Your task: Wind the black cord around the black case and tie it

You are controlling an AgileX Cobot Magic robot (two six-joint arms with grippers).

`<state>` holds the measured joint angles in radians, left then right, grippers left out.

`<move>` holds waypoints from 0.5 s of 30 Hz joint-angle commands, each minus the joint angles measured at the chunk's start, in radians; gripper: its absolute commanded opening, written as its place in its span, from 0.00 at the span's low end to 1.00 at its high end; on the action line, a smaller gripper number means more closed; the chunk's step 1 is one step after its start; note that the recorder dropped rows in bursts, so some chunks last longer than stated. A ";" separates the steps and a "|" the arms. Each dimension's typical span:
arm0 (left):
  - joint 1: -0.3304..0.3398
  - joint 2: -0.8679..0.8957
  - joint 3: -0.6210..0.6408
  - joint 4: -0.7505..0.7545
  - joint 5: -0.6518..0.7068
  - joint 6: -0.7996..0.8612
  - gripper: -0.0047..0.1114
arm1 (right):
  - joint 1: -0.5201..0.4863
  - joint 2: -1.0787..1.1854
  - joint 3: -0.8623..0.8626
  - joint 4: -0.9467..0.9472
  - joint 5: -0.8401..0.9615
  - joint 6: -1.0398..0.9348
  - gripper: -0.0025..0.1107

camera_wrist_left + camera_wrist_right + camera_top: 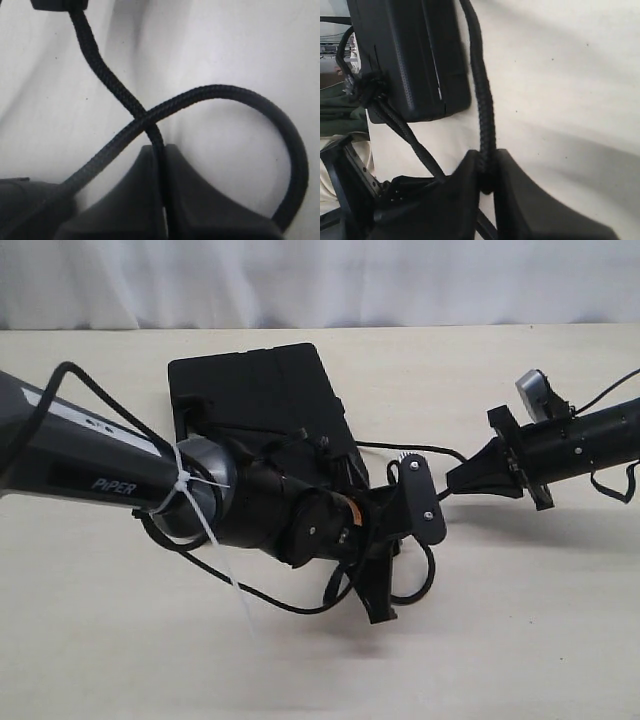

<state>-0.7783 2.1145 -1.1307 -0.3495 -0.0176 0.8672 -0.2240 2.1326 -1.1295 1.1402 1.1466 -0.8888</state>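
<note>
The black case (255,390) lies flat on the table at centre back; its corner (410,60) shows in the right wrist view. The black cord (405,448) runs from the case's right side to my right gripper (453,480), which is slightly open around it (487,162). The cord (481,85) rises straight from those fingertips past the case. My left gripper (383,605) points down in front of the case and is shut on another stretch of the cord (160,150). From there the cord (215,92) crosses over itself and curls into a loop (428,575) on the table.
The left arm (90,470) crosses from the left over the case's front edge, with a glossy cable and a white zip tie (195,505) on it. The right arm (590,445) reaches in from the right. The table (520,640) is pale beige; a white curtain hangs behind.
</note>
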 commanded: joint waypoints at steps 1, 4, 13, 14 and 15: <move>-0.001 -0.060 0.000 -0.005 0.077 -0.009 0.04 | -0.006 -0.002 0.006 0.007 0.007 0.033 0.27; -0.001 -0.121 0.000 -0.008 0.100 -0.009 0.04 | -0.008 -0.002 -0.007 0.001 0.060 0.052 0.41; 0.010 -0.288 0.000 -0.008 0.102 -0.009 0.04 | -0.010 -0.118 -0.044 -0.052 0.075 0.097 0.47; 0.018 -0.299 0.000 -0.008 0.102 -0.009 0.04 | -0.010 -0.141 -0.044 -0.055 0.075 0.097 0.47; 0.026 -0.304 -0.002 -0.008 0.102 -0.009 0.04 | -0.010 -0.159 -0.044 -0.055 0.075 0.097 0.47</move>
<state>-0.7711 1.8383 -1.1307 -0.3495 0.0852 0.8672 -0.2267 2.0339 -1.1681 1.0945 1.2048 -0.7954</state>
